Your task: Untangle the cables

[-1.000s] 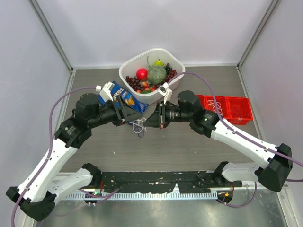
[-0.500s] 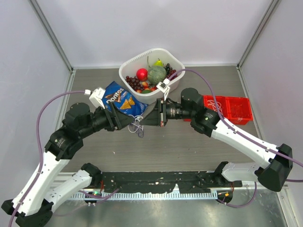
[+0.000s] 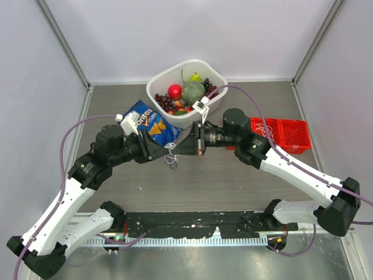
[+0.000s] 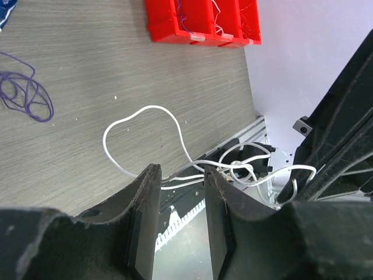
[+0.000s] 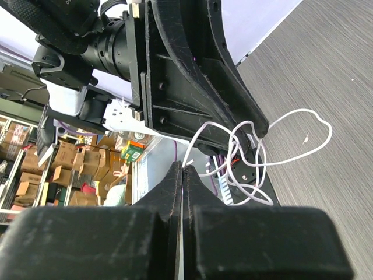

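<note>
High over the table (image 3: 245, 175), between the arms, the right claw (image 5: 183, 168) pinches a white strand of the cables (image 4: 236, 170). This holds the knot up, probably so the left claw (image 4: 181, 173), narrowly parted and gripping nothing, can take another strand.

From above, the left tool (image 3: 163, 152) and the right tool (image 3: 180, 148) meet over the cables (image 3: 171, 158) and hide most of the bunch. Only small white loops and a purple one show against the worktop (image 3: 233, 181). The left arm covers the near-left edge of the chip bag (image 3: 152, 122), and the right arm covers the left end of the red bin (image 3: 281, 132). The left wrist view cuts that bin off at its top edge.
</note>
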